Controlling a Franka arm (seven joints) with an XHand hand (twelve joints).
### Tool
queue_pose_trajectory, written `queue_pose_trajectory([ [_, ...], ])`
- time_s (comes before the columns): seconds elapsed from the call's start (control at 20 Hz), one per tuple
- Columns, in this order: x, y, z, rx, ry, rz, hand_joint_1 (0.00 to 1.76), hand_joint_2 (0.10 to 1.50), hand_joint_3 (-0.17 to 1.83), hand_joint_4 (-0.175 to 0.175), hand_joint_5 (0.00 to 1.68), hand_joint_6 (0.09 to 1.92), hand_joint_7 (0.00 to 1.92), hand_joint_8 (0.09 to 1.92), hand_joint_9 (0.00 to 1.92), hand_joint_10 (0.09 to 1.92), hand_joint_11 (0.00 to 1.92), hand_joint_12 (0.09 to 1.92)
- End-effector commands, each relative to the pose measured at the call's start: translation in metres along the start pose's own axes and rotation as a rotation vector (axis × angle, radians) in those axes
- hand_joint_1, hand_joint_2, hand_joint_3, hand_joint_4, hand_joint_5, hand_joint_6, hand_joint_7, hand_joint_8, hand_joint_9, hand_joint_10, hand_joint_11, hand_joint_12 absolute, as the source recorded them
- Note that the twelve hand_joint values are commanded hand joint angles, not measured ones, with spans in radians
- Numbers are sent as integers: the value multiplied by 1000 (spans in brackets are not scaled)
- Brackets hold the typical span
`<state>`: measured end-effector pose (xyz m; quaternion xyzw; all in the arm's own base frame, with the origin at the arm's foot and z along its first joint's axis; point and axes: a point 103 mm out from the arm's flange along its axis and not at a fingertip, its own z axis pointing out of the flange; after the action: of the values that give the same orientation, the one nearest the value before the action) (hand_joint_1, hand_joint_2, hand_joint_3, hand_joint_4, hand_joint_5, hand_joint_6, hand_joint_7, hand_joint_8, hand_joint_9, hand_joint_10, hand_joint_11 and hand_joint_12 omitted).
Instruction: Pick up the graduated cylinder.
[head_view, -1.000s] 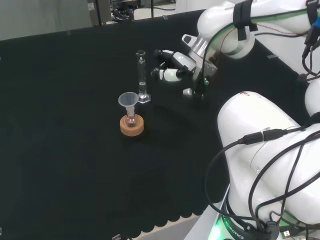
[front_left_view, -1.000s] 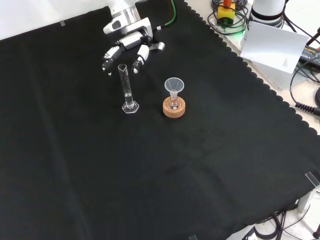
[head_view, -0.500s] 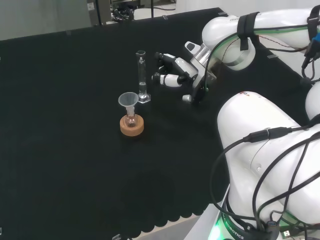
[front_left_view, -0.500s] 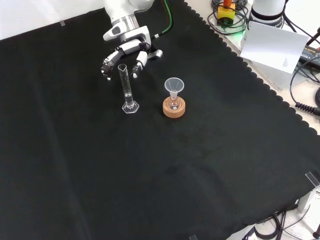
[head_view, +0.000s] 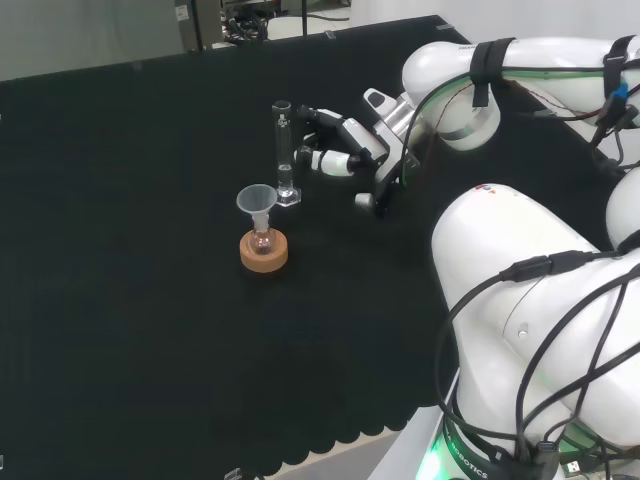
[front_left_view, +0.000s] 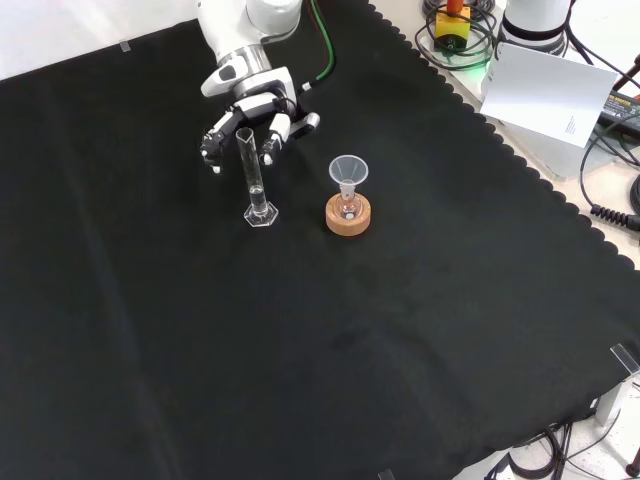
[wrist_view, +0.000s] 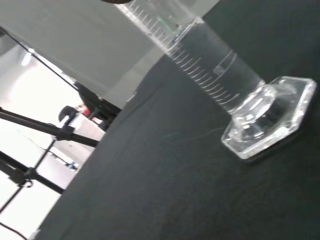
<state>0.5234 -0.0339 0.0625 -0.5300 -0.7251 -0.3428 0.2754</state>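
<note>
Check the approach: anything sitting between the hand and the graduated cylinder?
Nothing visible. In the head view the hand sits just right of the graduated cylinder, fingers open, bare cloth between. The funnel on its cork ring stands off to the side, clear of that path.

We see a black cloth (front_left_view: 400, 330) over the bench, its edge cut in small scallops. On it the cylinder (front_left_view: 255, 180) is clear glass with fine white graduation lines up its tube and a clear six-sided foot. Just beside the cylinder, our hand (front_left_view: 245, 105) is white with black parts, and its fingers (front_left_view: 268, 150) end in white tips. Near the cylinder, a clear funnel (front_left_view: 348, 172) sits in a small clear flask (front_left_view: 347, 208) on a tan cork ring (front_left_view: 348, 218).
</note>
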Motion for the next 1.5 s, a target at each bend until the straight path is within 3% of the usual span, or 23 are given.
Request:
queue_pose_trajectory([
  [0.05, 9, 7, 16, -9, 70, -67, 880, 969, -175, 4, 476, 87, 501, 590, 691, 526, 409, 1304],
  [0.25, 15, 6, 19, 0, 83, -106, 886, 963, -175, 5, 507, 87, 526, 580, 721, 511, 433, 1296],
  [0.65, 22, 5, 24, 16, 99, -140, 891, 951, -175, -1, 534, 87, 588, 563, 805, 482, 482, 1278],
  [1.2, 20, 11, 34, -6, 136, -131, 930, 947, -175, -1, 583, 87, 652, 546, 859, 442, 549, 1252],
  [1.5, 18, 12, 36, -16, 125, -116, 963, 952, -175, 0, 617, 87, 672, 535, 878, 420, 592, 1218],
])
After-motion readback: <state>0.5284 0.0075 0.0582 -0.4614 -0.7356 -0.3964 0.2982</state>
